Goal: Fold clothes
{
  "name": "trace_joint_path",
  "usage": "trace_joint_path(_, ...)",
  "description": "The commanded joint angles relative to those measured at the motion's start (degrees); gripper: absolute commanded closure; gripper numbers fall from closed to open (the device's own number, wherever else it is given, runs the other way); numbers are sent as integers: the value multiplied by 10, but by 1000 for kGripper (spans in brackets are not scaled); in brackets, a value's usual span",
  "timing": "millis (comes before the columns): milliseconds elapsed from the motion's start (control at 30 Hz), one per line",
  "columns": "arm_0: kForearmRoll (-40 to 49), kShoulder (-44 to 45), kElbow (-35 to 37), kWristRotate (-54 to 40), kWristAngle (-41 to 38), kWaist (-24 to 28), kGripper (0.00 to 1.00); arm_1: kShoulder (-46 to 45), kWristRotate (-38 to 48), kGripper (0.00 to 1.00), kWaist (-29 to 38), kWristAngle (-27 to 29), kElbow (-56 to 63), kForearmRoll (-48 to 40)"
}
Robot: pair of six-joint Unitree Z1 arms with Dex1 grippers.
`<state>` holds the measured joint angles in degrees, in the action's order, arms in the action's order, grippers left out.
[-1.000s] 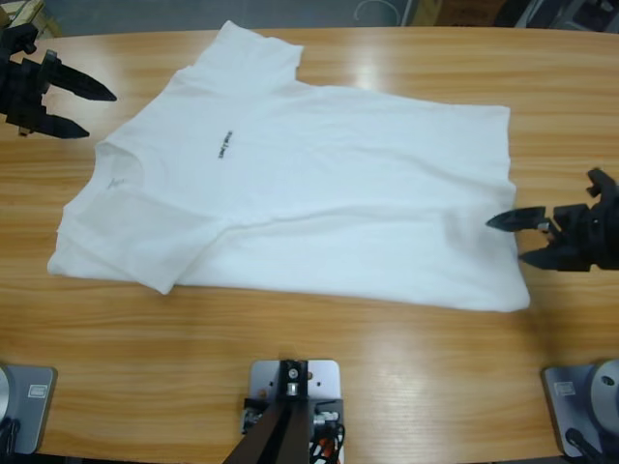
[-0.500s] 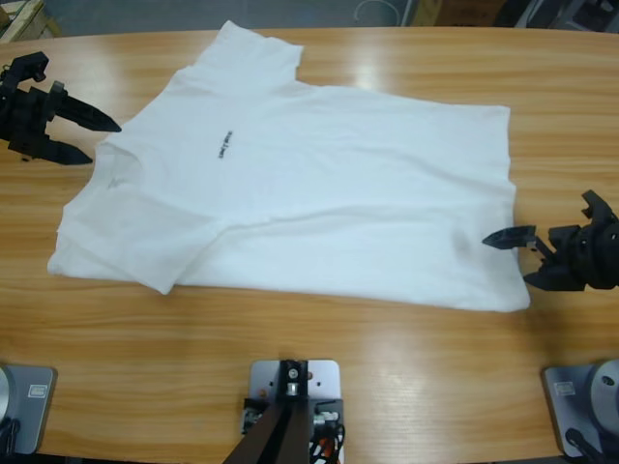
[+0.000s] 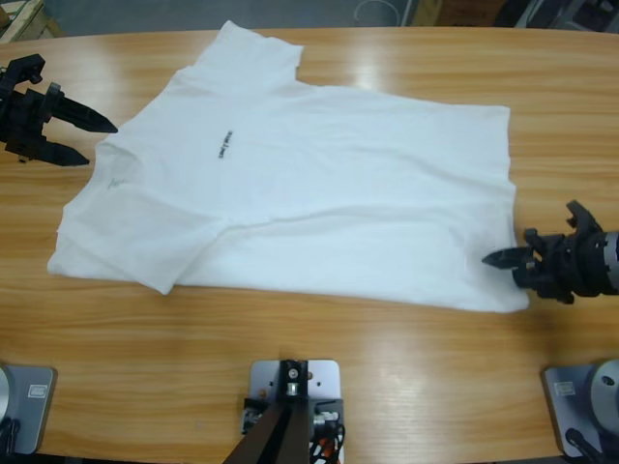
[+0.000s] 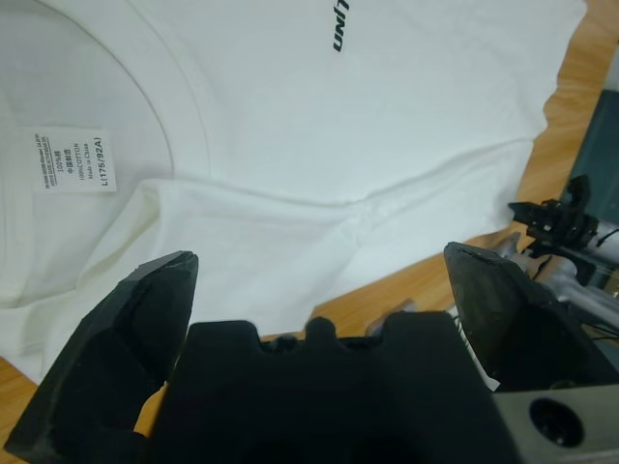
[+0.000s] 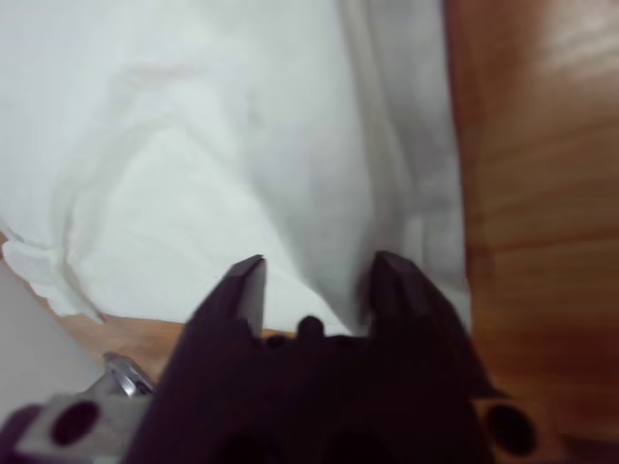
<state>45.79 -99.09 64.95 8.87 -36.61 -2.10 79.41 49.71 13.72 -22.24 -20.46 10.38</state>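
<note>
White T-shirt spread flat on the wooden table.
Only the left wrist view shows its collar tag. The left gripper has jaws wide beside the collar. The right gripper, jaws narrow, straddles soft bunched hem cloth.

white T-shirt, dark print, wooden table

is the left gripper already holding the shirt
No, the left gripper sits open beside the T-shirt collar, and the left wrist view shows nothing between its jaws.
</note>
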Motion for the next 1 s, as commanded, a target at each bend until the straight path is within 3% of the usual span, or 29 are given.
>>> trace_joint_path(33, 7, 0, -20, -10, -8, 8, 4, -39, 33, 1000, 7, 1, 21, 1)
trace_joint_path(333, 7, -1, -21, -10, -8, 9, 4, -84, 70, 1000, 7, -2, 17, 54)
trace_joint_path(900, 7, -9, -21, -12, -10, 10, 4, -52, 77, 1000, 40, 20, 5, 100)
trace_joint_path(933, 7, -10, -21, -12, -10, 10, 4, -52, 69, 675, 40, 22, 4, 107)
trace_joint_path(967, 7, -12, -21, -12, -10, 10, 4, -53, 64, 286, 40, 25, 3, 114)
trace_joint_path(1000, 7, -14, -20, -12, -10, 10, 4, -58, 61, 124, 40, 27, 0, 120)
